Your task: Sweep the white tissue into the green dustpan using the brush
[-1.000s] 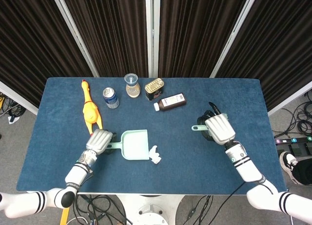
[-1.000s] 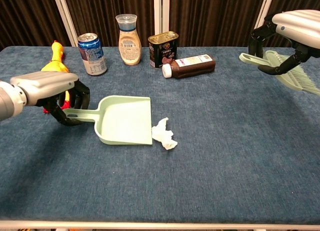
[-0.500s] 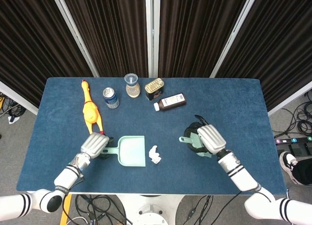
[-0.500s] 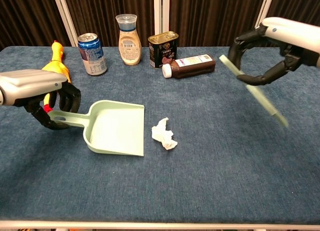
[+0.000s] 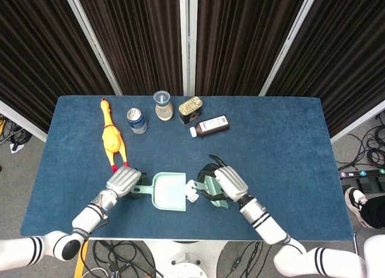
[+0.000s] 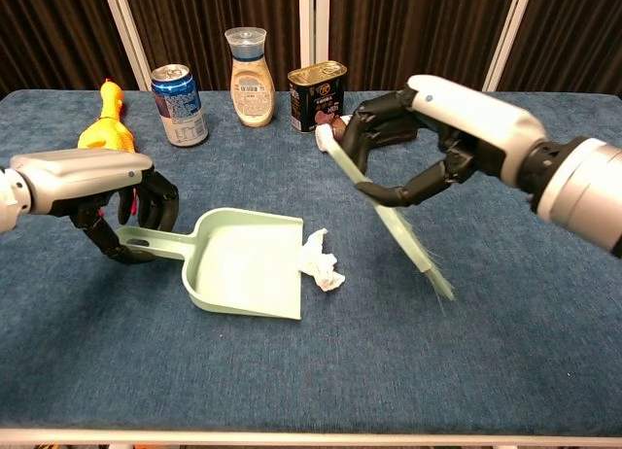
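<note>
1. The right robot hand held the pale green brush, fingers wrapped round its handle; the brush slanted down toward the robot, bristle end lowest and raised off the table.
2. In the head view the right robot hand lay just to the right of the white tissue, with the brush between them.
3. The left robot hand gripped the handle of the green dustpan, fingers curled beneath it. In the head view the left robot hand sat at the left end of the dustpan.
4. The dustpan rested on the blue table, its open mouth facing right, toward the tissue.
5. The white tissue lay crumpled on the table at the dustpan's mouth, touching or just short of its lip; which could not be told. It was outside the pan.
6. Along the far edge of the table stood a blue can, a capped bottle with tan contents and a dark tin. A brown bottle lay on its side; in the chest view it was largely hidden behind the right robot hand.
7. A yellow rubber chicken lay at the left of the table, well apart from the tissue.
</note>
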